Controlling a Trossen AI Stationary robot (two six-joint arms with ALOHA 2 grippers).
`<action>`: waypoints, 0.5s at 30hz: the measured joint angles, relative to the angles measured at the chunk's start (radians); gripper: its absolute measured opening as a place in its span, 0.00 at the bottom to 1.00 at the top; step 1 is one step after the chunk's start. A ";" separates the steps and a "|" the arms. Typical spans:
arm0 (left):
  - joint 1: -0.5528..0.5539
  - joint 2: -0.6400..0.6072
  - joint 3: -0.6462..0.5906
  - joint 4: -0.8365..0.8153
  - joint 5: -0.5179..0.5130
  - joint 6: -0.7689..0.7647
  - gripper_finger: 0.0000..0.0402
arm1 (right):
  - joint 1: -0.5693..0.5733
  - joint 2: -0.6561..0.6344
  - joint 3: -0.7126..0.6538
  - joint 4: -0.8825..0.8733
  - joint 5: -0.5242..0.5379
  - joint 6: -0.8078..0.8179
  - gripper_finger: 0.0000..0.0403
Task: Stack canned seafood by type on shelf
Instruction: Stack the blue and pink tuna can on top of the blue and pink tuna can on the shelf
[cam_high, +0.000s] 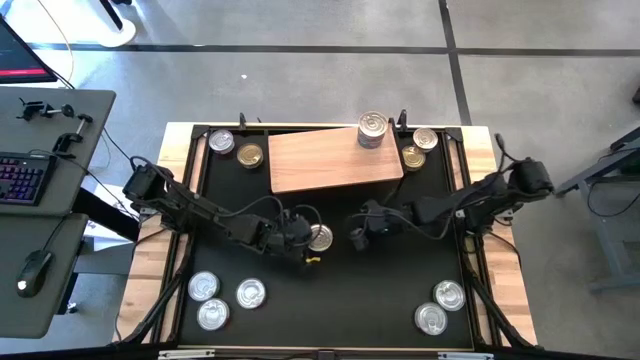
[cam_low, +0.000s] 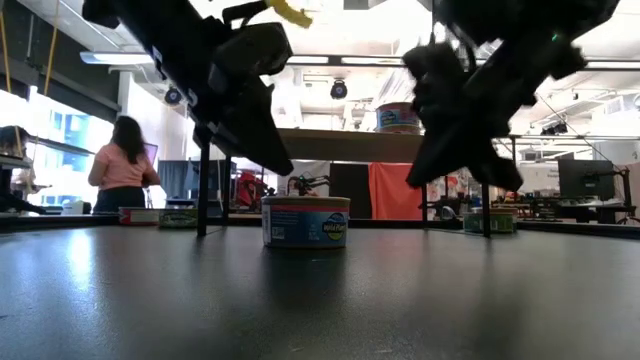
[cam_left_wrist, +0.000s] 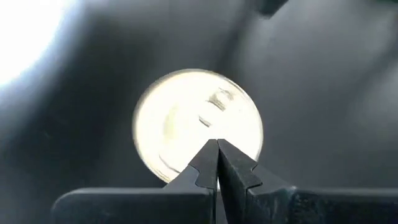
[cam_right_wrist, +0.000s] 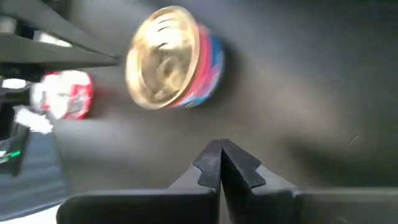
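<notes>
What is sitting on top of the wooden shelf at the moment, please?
One stack of cans stands at the far right corner of the shelf, the rest of the board bare. What lies beneath the board is covered.

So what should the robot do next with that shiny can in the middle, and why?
Probably open the left gripper and lower it around the can. Its fingers are pressed shut just above the silver lid, so they cannot grab it yet. The can sits alone on the black mat, and the shelf so far holds only one stack of cans at one end.
</notes>
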 joint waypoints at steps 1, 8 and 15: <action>0.000 0.000 0.000 0.003 -0.005 0.017 0.00 | -0.011 0.020 0.000 0.007 0.004 0.001 0.00; 0.006 -0.001 -0.038 0.006 0.014 0.114 0.00 | -0.041 0.132 -0.001 0.141 0.048 0.024 0.00; 0.006 -0.002 -0.109 0.099 0.010 0.153 0.00 | -0.038 0.204 -0.001 0.244 0.106 0.083 0.00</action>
